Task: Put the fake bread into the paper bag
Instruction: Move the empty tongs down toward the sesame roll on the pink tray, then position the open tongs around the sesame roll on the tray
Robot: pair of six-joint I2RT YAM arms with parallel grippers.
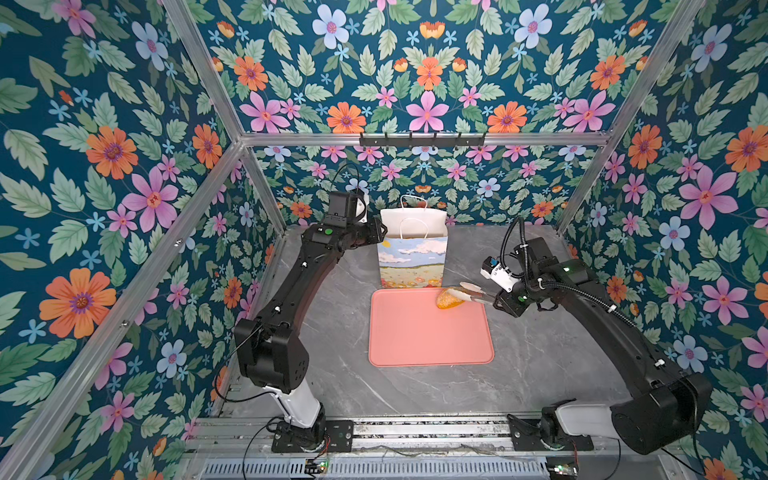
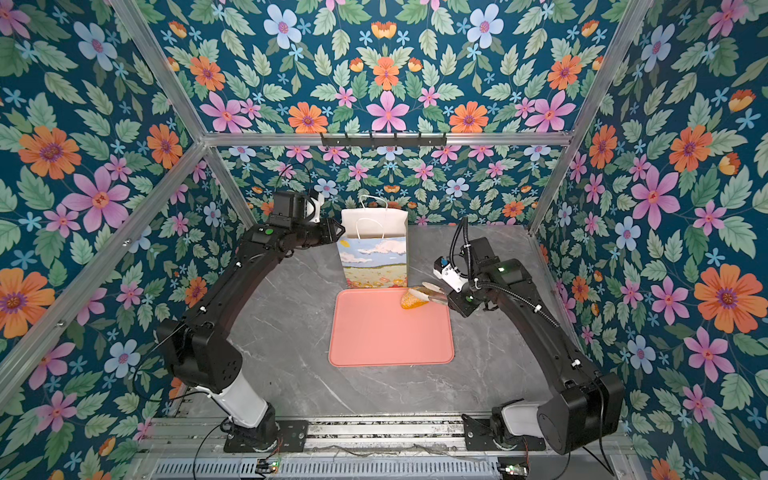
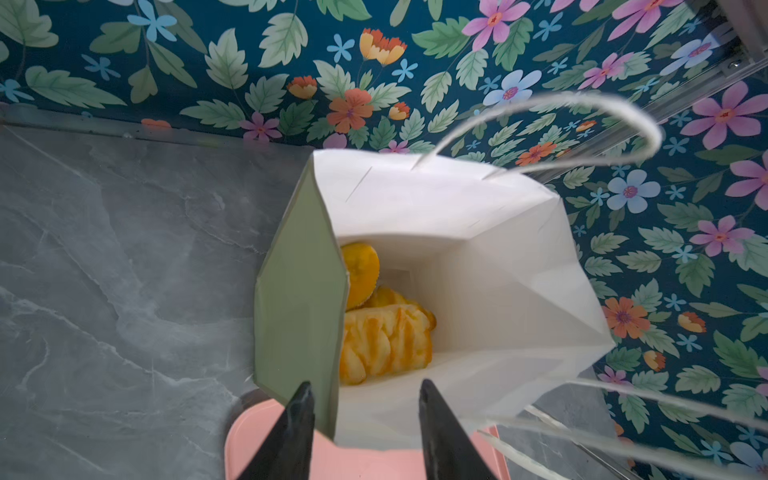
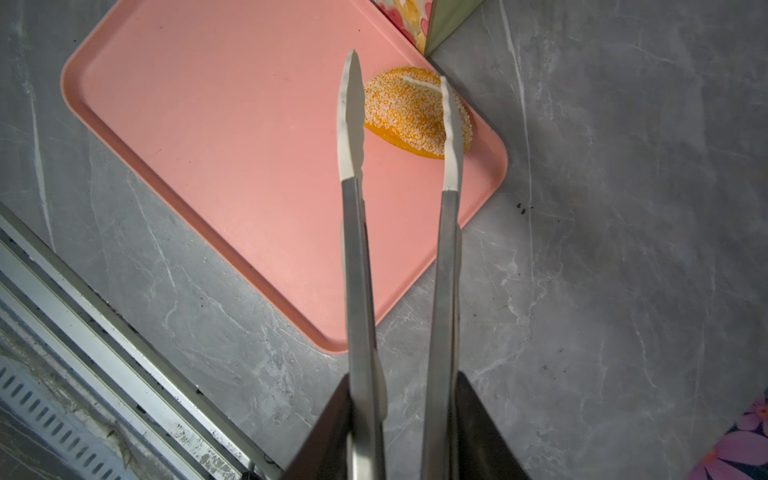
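Dark teal floral walls (image 1: 104, 166), aluminium frame bars (image 1: 299, 139), a black hook rail (image 1: 422, 141), grey marbled tabletop (image 1: 540, 353).

A pink tray (image 1: 415, 332) lies mid-frame on the grey marbled surface (image 1: 540, 365). Metal tongs (image 1: 473, 293) with pale tips reach over its upper right corner. Floral walls (image 1: 104, 166) fill the sides and top. A black hook rack (image 1: 422, 140) hangs upper centre, and a metal rail (image 1: 415, 430) runs along the bottom.

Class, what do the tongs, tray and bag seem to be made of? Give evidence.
The tongs: metal arms, likely steel, grey brushed sheen; matte white tips, perhaps silicone.
The tray: pink plastic or silicone, smooth matte, moulded rounded rim.
The bag: paper, sharp creases, white inside.
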